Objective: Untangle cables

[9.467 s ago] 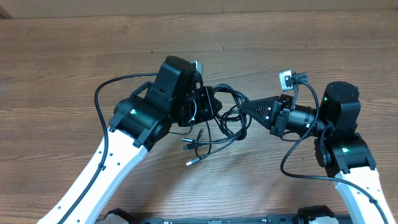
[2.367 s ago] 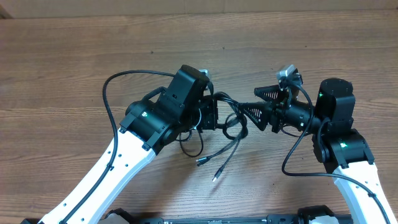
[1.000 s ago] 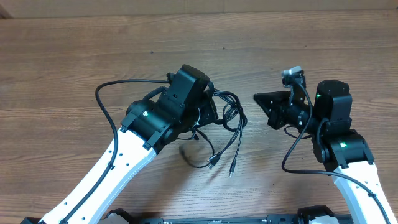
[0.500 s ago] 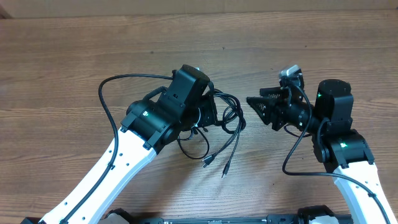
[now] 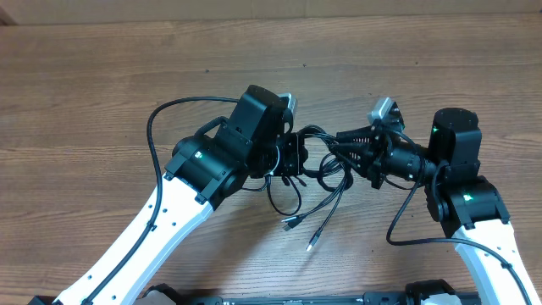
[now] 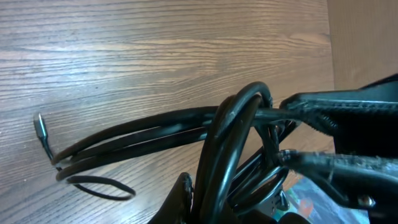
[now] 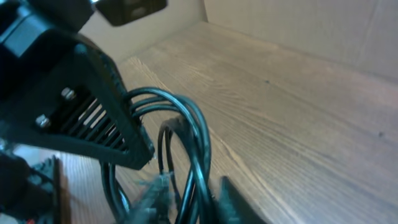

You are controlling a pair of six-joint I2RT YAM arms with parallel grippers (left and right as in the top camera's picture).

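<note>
The cables (image 5: 326, 174) are thin black cords in a tangled bundle held above the wooden table (image 5: 102, 76) between my two arms. Two loose ends with small plugs hang down (image 5: 290, 223). My left gripper (image 5: 292, 157) is shut on the left side of the bundle. The left wrist view shows the looped cords (image 6: 233, 137) running against its finger (image 6: 211, 208). My right gripper (image 5: 339, 146) is open, and its two fingers straddle strands on the right side of the bundle. In the right wrist view the cords (image 7: 196, 140) pass between its blurred fingers (image 7: 193, 205).
Thicker black cords (image 5: 398, 229) belonging to the arms (image 5: 152, 127) loop beside the left arm and the right arm. A cardboard wall (image 7: 298, 25) stands along the far edge of the table. One plug end (image 6: 40, 127) sticks out over the bare wood.
My right gripper was beside the bundle, and its open fingers are now in among the strands. The bundle and its hanging ends have shifted slightly right.
</note>
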